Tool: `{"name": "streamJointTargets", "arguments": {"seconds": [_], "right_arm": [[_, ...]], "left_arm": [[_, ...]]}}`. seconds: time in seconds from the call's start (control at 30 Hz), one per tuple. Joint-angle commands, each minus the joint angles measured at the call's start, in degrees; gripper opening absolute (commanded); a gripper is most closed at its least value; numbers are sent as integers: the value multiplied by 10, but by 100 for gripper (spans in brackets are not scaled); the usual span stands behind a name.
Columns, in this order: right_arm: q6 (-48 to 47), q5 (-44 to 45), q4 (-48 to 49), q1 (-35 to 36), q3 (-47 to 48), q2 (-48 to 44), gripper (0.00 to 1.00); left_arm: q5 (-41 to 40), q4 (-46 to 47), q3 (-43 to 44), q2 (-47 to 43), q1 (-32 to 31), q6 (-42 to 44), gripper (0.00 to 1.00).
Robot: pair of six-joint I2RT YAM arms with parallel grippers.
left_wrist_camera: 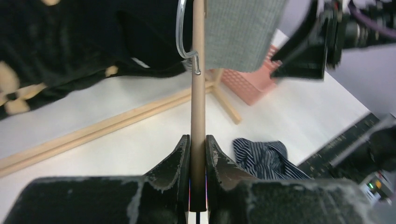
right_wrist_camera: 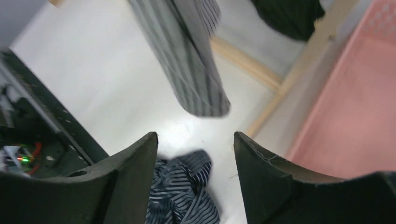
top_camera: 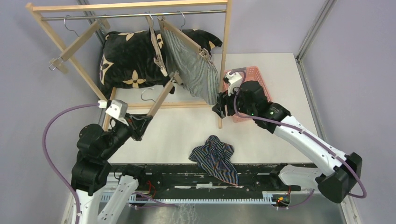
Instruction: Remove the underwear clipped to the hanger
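Note:
My left gripper (top_camera: 142,122) is shut on the lower end of a bare wooden hanger (top_camera: 162,97); in the left wrist view the jaws (left_wrist_camera: 198,137) pinch its bar (left_wrist_camera: 198,84), with the metal hook (left_wrist_camera: 183,42) above. The grey-white striped underwear (top_camera: 198,70) hangs clipped to another hanger on the rack and also shows in the right wrist view (right_wrist_camera: 191,60). My right gripper (top_camera: 217,109) is open and empty just below its lower corner (right_wrist_camera: 195,135). The navy striped underwear (top_camera: 215,156) lies crumpled on the table near the front edge. I cannot make out the black underwear.
A wooden rack (top_camera: 226,56) with a metal rod stands at the back. A black cushion with tan flowers (top_camera: 128,58) lies under it. An empty clip hanger (top_camera: 77,44) hangs at the left, another (top_camera: 156,49) in the middle. A pink basket (top_camera: 254,77) sits behind my right gripper.

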Motion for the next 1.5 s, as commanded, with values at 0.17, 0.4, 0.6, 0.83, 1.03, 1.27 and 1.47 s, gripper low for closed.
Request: {"name": "streamJointTargets", "arguments": {"seconds": [0.17, 0.4, 0.6, 0.83, 1.03, 1.27, 1.47], "right_arm": [[49, 155, -87, 94, -80, 52, 67], [105, 150, -48, 164, -157, 85, 70], [126, 138, -21, 211, -170, 146, 71], [135, 127, 2, 223, -185, 197, 22], [138, 170, -41, 223, -167, 160, 1], [118, 231, -92, 223, -141, -22, 0], [110, 344, -148, 223, -97, -134, 1]], "left_arm": [[-242, -76, 69, 20, 3, -42, 3], [-301, -93, 79, 12, 3, -53, 3], [-324, -106, 92, 12, 3, -52, 3], [-310, -125, 100, 2, 3, -52, 3], [-263, -144, 124, -25, 3, -56, 3], [-277, -159, 174, -66, 8, -61, 3], [-306, -172, 183, -46, 32, -47, 3]]}}
